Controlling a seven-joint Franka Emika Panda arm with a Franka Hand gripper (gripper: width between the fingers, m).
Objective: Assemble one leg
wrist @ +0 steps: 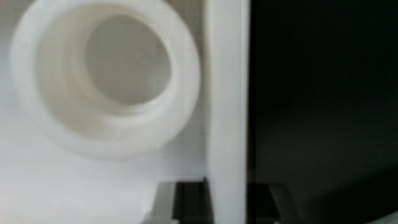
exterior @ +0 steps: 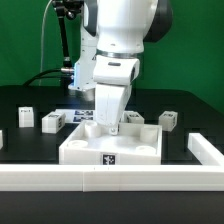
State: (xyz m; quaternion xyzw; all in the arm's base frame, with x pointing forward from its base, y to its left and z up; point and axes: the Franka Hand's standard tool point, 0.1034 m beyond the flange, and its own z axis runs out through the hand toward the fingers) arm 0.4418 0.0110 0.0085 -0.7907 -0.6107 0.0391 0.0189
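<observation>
The large flat square white piece point(exterior: 110, 146) lies near the front of the black table, with a tag on its front face. My gripper point(exterior: 113, 127) reaches straight down onto its back part. In the wrist view the piece's round socket point(wrist: 121, 80) is very close. Its raised rim point(wrist: 228, 90) runs between my two dark fingers point(wrist: 189, 206), which sit tight against it on both sides. The gripper point(wrist: 230, 192) looks shut on this rim. Small white legs with tags lie on the table: two at the exterior view's left point(exterior: 25, 117) point(exterior: 52, 122) and one at the right point(exterior: 168, 120).
A long white bar point(exterior: 100, 179) runs along the table's front edge, with a white arm point(exterior: 206, 148) rising from it at the exterior view's right. Another small white part point(exterior: 134, 116) lies just behind the square piece. Cables hang behind the arm.
</observation>
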